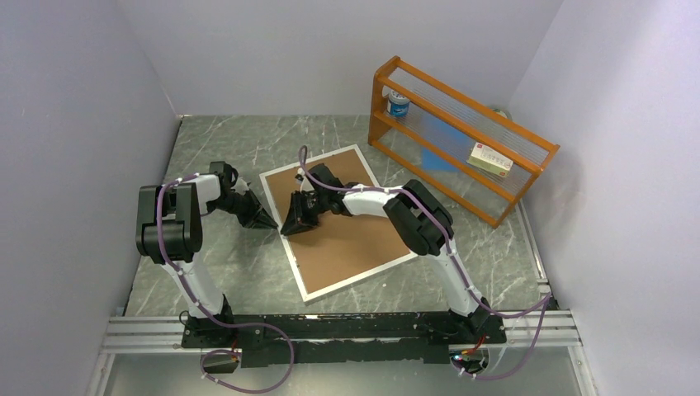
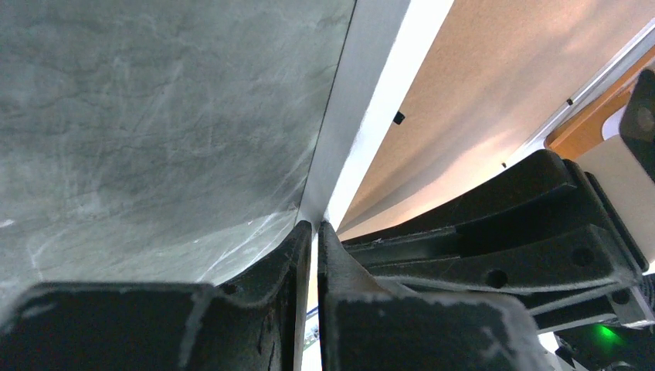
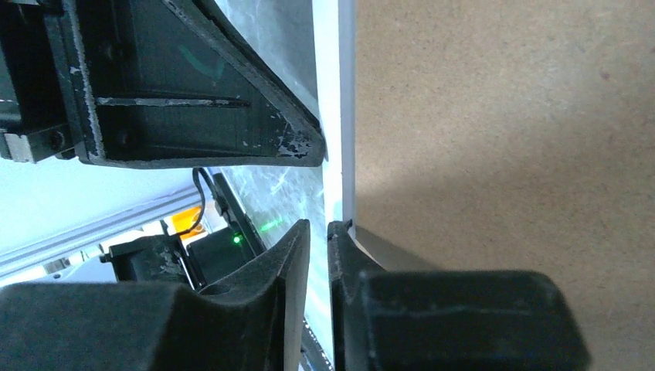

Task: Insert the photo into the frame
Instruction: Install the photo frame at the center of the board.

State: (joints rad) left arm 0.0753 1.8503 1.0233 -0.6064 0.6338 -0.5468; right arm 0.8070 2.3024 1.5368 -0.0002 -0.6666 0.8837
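The frame lies flat on the grey marbled bench, set at a slant in front of the two arms; its narrow white border runs all round a plain brown backing board that fills the centre; the photo I cannot make out in any of the views.

Both arms reach in to the same stretch of the frame's left side, well up from its near corner; the left end effector comes at it from outside, low over the bench, its tip right against the outer edge of the white border; from its own wrist the two fingers are all but closed, only a hair-thin slit between them, and I see nothing caught in that slit.

The right end effector comes from the other side, over the board, its arm lying across the upper half of the frame; its tip is down at the border, just beside the left one; from the right wrist its fingers are parted only a little, one over the bench side of the white strip and the other at the seam where the strip meets the board; nothing shows between them.

A few small black tabs sit along the board's edge.

At the back right an orange wooden rack stands with its left end close to the frame's far corner; a small blue and white can sits at its left end, a small pale box towards its right.
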